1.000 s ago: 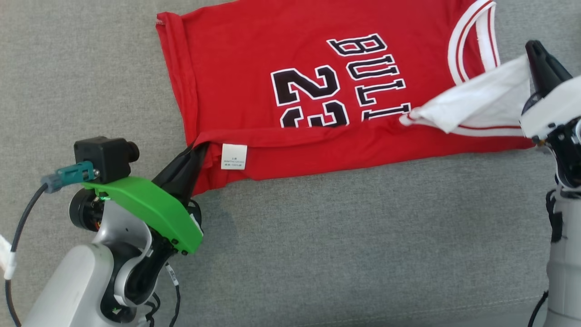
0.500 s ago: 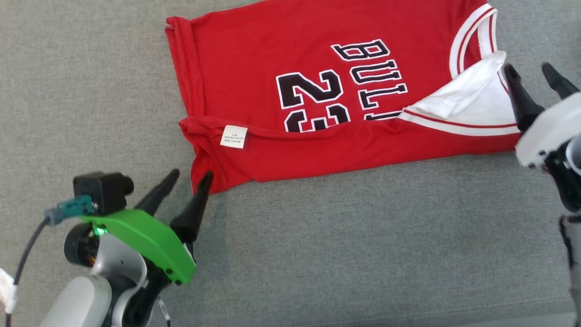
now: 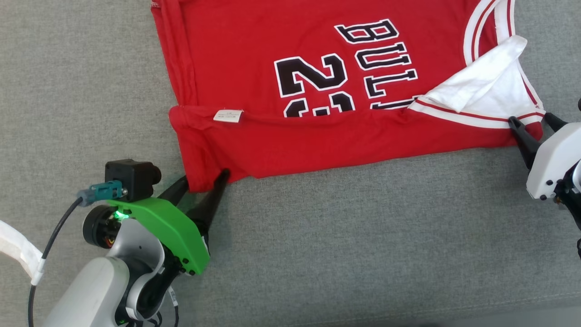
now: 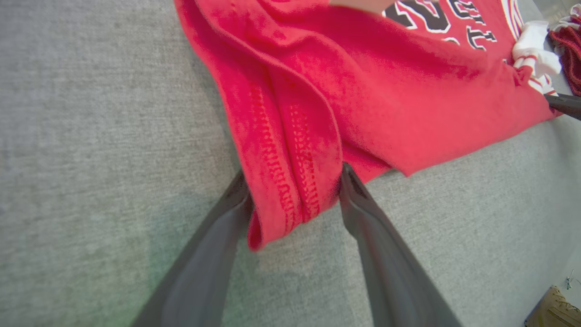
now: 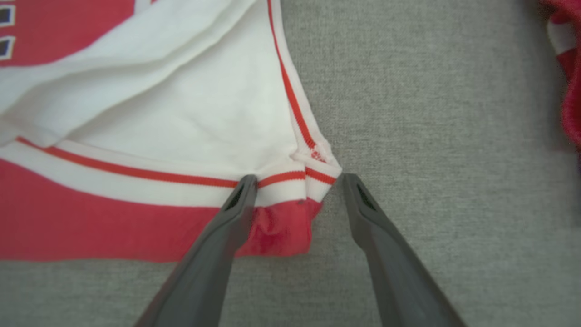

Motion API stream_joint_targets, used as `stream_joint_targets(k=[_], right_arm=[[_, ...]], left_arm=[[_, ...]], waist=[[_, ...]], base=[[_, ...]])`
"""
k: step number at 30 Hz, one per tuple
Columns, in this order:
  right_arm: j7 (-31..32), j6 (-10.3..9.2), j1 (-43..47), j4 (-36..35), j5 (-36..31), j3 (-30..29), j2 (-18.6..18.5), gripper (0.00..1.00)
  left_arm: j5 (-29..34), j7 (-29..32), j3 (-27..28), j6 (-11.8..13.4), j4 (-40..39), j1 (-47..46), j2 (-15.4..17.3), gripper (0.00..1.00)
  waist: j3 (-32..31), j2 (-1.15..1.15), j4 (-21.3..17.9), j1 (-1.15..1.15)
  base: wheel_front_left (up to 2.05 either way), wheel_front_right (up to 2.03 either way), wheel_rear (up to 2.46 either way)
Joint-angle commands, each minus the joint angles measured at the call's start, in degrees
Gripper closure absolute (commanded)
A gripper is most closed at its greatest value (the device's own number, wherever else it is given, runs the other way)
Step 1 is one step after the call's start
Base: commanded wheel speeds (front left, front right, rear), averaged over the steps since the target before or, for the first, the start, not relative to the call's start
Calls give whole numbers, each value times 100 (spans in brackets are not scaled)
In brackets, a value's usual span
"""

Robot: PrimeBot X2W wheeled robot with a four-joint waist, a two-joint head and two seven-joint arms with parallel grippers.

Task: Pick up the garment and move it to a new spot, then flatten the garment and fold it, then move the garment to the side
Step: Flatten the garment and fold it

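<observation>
**While lying folded on grey cloth, flanked at both near corners by parted fingers**

As for the garment (image 3: 317, 136), red with white trim: lies lengthwise across the grey cloth surface (image 3: 363, 250) at the top of the head view, with the near long edge folded over and hiding the lower part of the black 23 (image 3: 313, 79). Carries a small white label (image 3: 228, 116) on the fold line toward the left. Shows white lining (image 3: 481, 86) turned out at the armhole toward the right.

As for the left gripper (image 3: 204, 176): sits at the near left corner, low against the surface. Holds its fingers (image 4: 363, 227) wide apart and straddles the stitched hem corner (image 4: 290, 190), close against the fabric on both sides in the left wrist view, without pinching it.

As for the right gripper (image 3: 529, 118): sits at the near right corner. Has its fingers just as wide and straddles the striped shoulder tip (image 5: 317, 172). Overlaps the white-and-red band with one finger in the right wrist view and sets the other over bare cloth just beside the fabric.

Past that, at the right edge of the right wrist view: catches part of another red-and-white textile (image 5: 567, 68), apart from the garment.
</observation>
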Motion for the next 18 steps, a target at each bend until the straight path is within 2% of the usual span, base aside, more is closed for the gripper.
stream_joint_targets(k=[1, 5, 9, 14, 18], right_arm=[[43, 1, 91, 241, 76, 92, 141, 100], [76, -6, 145, 235, 254, -97, 45, 100], [345, -5, 429, -69, 637, -246, -137, 100], [1060, -4, 1309, -734, 1225, -337, -456, 100], [1309, -4, 1910, -1005, 1491, -443, -470, 100]], left_arm=[[19, 46, -58, -75, 164, -3, 41, 100], [-167, 171, -53, -233, 143, 175, 194, 100], [-479, 348, 44, -342, -220, 504, 441, 100], [-843, 590, 5, -343, -783, 1330, 765, 100], [-940, 505, -30, -279, -1006, 1840, 840, 100]], waist=[[-57, 0, 2, 0], [-328, 0, -20, 0], [-657, 0, -45, 0], [-855, 0, -85, 0], [-817, 0, -110, 0]], base=[[0, 0, 0], [0, 0, 0], [0, 0, 0], [0, 0, 0], [0, 0, 0]])
